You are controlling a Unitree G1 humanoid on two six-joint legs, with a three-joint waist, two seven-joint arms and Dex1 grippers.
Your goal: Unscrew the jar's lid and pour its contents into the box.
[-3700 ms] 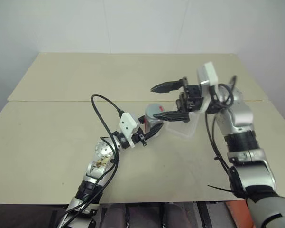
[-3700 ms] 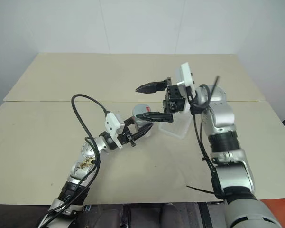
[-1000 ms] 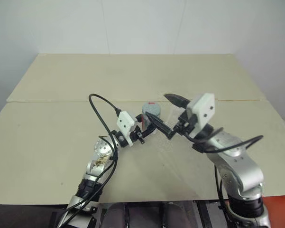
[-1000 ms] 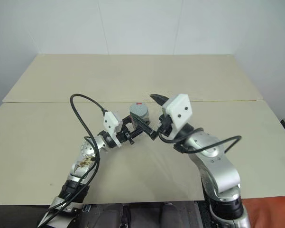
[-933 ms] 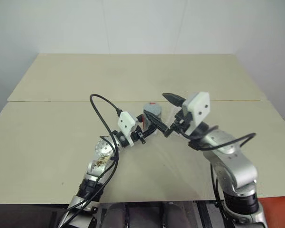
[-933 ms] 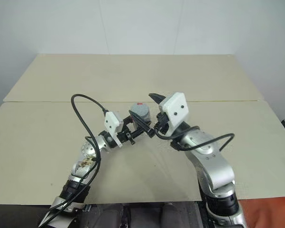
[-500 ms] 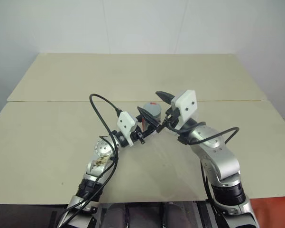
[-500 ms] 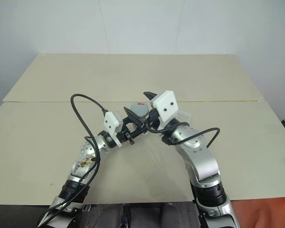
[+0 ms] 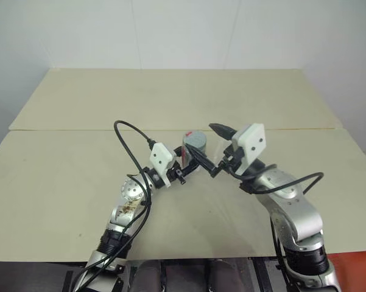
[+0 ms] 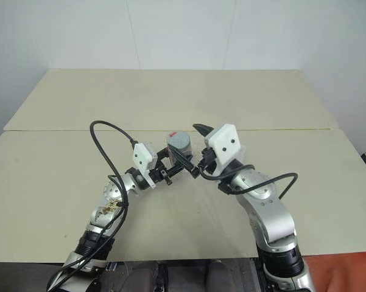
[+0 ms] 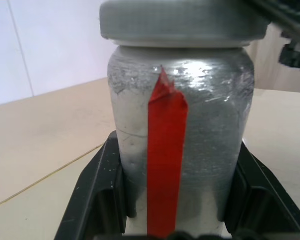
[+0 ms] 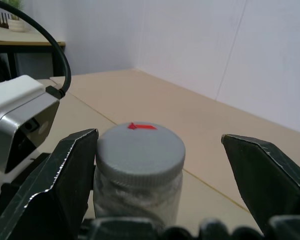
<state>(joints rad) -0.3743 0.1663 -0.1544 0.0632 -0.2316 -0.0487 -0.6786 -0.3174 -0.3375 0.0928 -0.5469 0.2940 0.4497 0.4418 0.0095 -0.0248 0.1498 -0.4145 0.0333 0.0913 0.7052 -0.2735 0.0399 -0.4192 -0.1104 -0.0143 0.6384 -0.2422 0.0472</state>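
My left gripper is shut on the lower part of the silvery jar and holds it upright above the table. A red strip runs up the jar's side. The grey lid, with a red mark on top, sits on the jar. My right gripper is open, with one finger close beside the lid and the other finger well clear of it. The contents are hidden inside the jar. My right hand partly hides the box.
The beige table has a seam running across it behind the jar. A black cable loops up from my left arm. The table ends at a white wall at the back.
Half a second ago my right gripper was farther left over the jar; it has drawn back right and slightly down, still open. The left gripper and jar have not moved.
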